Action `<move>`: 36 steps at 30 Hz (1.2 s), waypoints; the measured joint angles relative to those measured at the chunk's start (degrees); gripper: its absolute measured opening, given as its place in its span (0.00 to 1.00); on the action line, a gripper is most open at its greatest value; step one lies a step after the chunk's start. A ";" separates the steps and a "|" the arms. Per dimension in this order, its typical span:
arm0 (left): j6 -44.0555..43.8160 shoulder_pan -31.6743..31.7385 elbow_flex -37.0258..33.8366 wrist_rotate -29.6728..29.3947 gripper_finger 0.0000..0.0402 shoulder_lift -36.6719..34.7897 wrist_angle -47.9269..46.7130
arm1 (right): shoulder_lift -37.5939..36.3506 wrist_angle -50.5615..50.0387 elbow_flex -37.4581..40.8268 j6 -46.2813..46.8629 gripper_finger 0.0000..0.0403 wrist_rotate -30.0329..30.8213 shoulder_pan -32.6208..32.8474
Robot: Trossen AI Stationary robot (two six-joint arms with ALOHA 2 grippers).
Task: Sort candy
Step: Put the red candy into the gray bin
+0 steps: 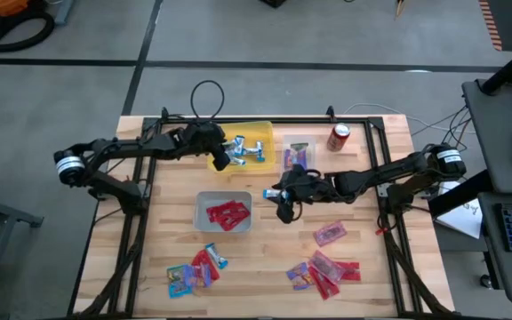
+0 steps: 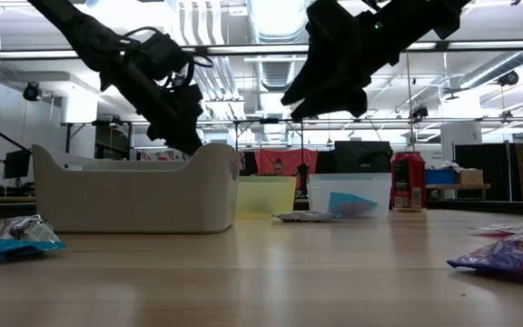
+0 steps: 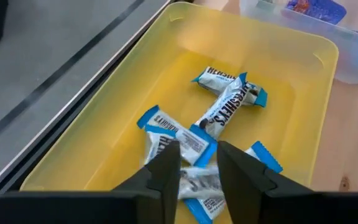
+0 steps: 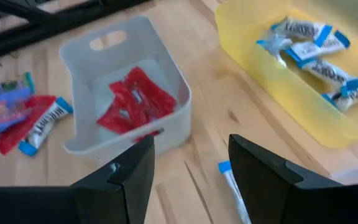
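While loose candy is still lying along the near edge of the bench [image 1: 265, 298], with a mixed cluster [image 1: 196, 269] at near left and another cluster [image 1: 324, 269] at near right plus a single pink packet [image 1: 330, 234] just beyond it, the sorting is only partly done, so each drop should be finished cleanly before the next pick. Farther in, the grey bin [image 1: 223, 212] is holding the red packets [image 4: 134, 102]. Just right of that bin the right end effector [image 1: 284, 201] is hanging with its fingers partly open and nothing between them, and a blue-and-silver bar [image 4: 232, 180] is lying on the wood directly beneath it; a straight descent with the fingers either side of the bar's narrow width looks like the safest grip, keeping clear of the grey bin's wall. At the far side the left end effector [image 3: 197, 168] is hovering over the yellow bin [image 3: 129, 118] with a narrow gap between its fingers, apparently empty, while the blue-and-silver mini bars [image 3: 225, 102] are lying inside below it. It should lift straight up so no wrapper gets dragged out. Beside that bin the clear bin [image 1: 298, 153] is holding a purple-blue packet [image 1: 295, 158], and a red soda can [image 1: 338, 137] is standing at far right.
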State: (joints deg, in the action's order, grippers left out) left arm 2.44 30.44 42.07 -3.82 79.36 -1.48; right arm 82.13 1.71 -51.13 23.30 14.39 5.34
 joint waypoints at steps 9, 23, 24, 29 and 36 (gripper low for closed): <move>-2.09 -1.78 0.08 3.14 0.31 -4.65 -2.08 | -1.21 -10.86 -1.45 2.71 0.49 -1.45 0.00; -6.21 -21.94 -2.49 4.39 0.31 -19.02 -1.82 | -1.40 -25.93 -7.43 17.23 0.45 -16.27 3.39; -6.53 -23.07 -2.49 3.76 0.31 -19.48 -2.07 | -1.40 -26.15 -7.38 18.88 0.45 -17.57 4.13; -7.44 -25.93 -2.52 -0.38 0.31 -20.82 -2.23 | -1.07 -30.90 -7.43 29.46 0.42 -19.49 9.64; -3.98 -25.90 -2.52 -0.80 0.31 -20.22 0.75 | -0.52 -33.18 -7.63 45.92 0.36 -22.55 18.04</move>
State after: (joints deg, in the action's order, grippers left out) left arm -1.54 4.54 39.55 -4.62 59.14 -0.73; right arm 81.60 -31.47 -58.76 69.22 -8.16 23.38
